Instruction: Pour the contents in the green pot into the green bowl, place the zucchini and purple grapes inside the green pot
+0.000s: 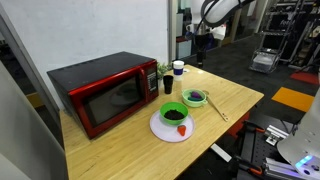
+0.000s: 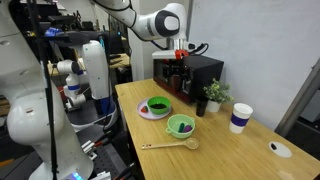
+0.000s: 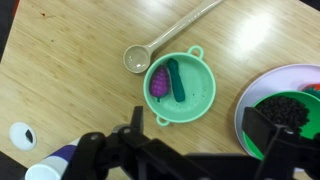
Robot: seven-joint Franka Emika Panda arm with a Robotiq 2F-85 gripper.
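Note:
In the wrist view the light-green pot [image 3: 196,100] lies on the wooden table, holding the purple grapes [image 3: 158,82] and the dark-green zucchini [image 3: 176,80] side by side. To its right the green bowl [image 3: 259,102], filled with dark bits, stands on a white plate [image 3: 245,92]. My gripper [image 3: 200,135] hangs open and empty high above the gap between pot and bowl, touching nothing. Both exterior views show the pot [image 1: 195,98] [image 2: 181,125], the bowl [image 1: 174,115] [image 2: 157,105] and the raised gripper [image 1: 203,38] [image 2: 190,48].
A wooden spoon [image 3: 140,57] lies just beside the pot. A red microwave [image 1: 105,95], a black cup [image 1: 168,85] and a small plant [image 2: 213,95] stand behind. A white cup [image 2: 240,117] and a white disc [image 2: 279,148] sit further along. A red strawberry piece [image 1: 183,130] is on the plate.

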